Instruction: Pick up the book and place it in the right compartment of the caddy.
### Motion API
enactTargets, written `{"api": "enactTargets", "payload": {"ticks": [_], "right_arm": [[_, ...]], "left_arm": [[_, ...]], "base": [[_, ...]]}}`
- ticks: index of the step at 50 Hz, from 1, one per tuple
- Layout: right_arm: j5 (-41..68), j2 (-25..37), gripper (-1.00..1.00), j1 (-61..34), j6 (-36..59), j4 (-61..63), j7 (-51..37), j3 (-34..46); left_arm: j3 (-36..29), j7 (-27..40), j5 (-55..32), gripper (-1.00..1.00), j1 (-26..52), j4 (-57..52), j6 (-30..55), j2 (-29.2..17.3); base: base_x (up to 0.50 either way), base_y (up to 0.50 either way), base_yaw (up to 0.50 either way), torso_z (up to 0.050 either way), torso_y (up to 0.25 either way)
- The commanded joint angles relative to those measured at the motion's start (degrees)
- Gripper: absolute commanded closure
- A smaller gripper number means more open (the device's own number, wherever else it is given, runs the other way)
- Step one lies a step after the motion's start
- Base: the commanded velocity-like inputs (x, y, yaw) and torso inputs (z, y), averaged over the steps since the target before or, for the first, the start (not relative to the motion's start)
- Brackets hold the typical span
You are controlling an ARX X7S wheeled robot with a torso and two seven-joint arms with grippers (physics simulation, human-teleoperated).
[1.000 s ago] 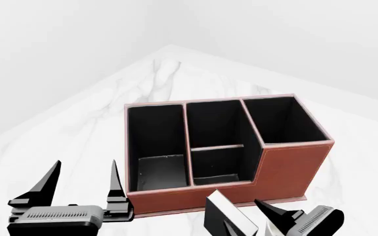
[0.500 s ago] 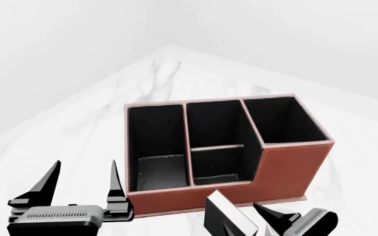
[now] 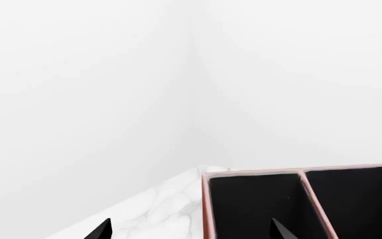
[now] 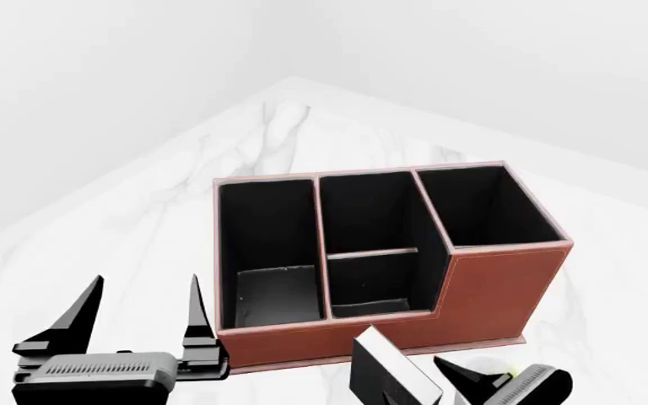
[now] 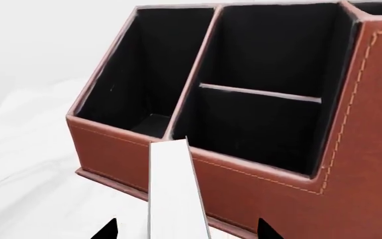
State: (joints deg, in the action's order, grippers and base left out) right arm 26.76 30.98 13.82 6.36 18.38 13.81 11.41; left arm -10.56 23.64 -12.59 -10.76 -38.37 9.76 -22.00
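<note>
Desk: white marble-veined top, bearing all items.

Caddy: reddish-brown leather-look organiser, black-lined, standing mid-desk. Long narrow section at left, split middle section, and the right compartment, tallest and roughly square, at the right end.

Left gripper: low at the near left, just left of the caddy's near corner, pointing away from the robot; jaws spread wide, holding nothing. The left wrist view shows mostly white wall, with two black tips, a bit of the desk and the caddy's top rim and black-lined compartments.

Right gripper: at the near edge, in front of the caddy's near wall, largely cut off by the frame.

Book: black cover, white page edges, tilted, just in front of the caddy's near wall. The right wrist view shows its white edge between the two jaw tips; whether they pinch it cannot be told.
</note>
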Motion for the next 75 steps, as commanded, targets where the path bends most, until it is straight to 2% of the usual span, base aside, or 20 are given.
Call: {"api": "enactTargets", "payload": {"ticks": [1, 14, 15, 35, 53, 75], "right_arm": [[-0.3, -0.5, -1.00, -0.2, -0.6, -1.6, 0.2, 0.4], [-0.3, -0.8, -1.00, -0.2, -0.9, -2.5, 0.2, 0.7], [-0.2, -0.7, 1.00, -0.2, -0.8, -2.4, 0.1, 0.7], [-0.1, -0.3, 1.00, 0.1, -1.1, -1.4, -0.2, 0.7], [0.8, 2.8, 1.00, 1.3, 1.6, 7.4, -3.6, -1.5], [4.8, 5.7, 1.00, -1.6, 9.9, 17.0, -10.5, -5.1]], "left_arm": [[-0.1, 0.2, 0.0, -1.00, 0.1, 0.0, 0.0, -0.1], [-0.2, 0.5, -0.1, -1.00, 0.1, 0.1, 0.0, -0.3], [-0.3, 0.5, -0.1, -1.00, 0.1, 0.1, 0.0, -0.3], [-0.5, 0.8, -0.2, -1.00, 0.2, 0.1, 0.0, -0.5], [-0.6, 1.1, -0.3, -1.00, 0.1, 0.0, -0.2, -0.8], [-0.7, 1.5, -0.6, -1.00, 0.4, 0.2, -0.2, -1.0]], "base": [[0.00, 0.00, 0.00, 0.000, 0.000], [0.00, 0.00, 0.00, 0.000, 0.000], [0.00, 0.00, 0.00, 0.000, 0.000], [0.00, 0.00, 0.00, 0.000, 0.000], [0.00, 0.00, 0.00, 0.000, 0.001], [0.00, 0.00, 0.00, 0.000, 0.001]]}}
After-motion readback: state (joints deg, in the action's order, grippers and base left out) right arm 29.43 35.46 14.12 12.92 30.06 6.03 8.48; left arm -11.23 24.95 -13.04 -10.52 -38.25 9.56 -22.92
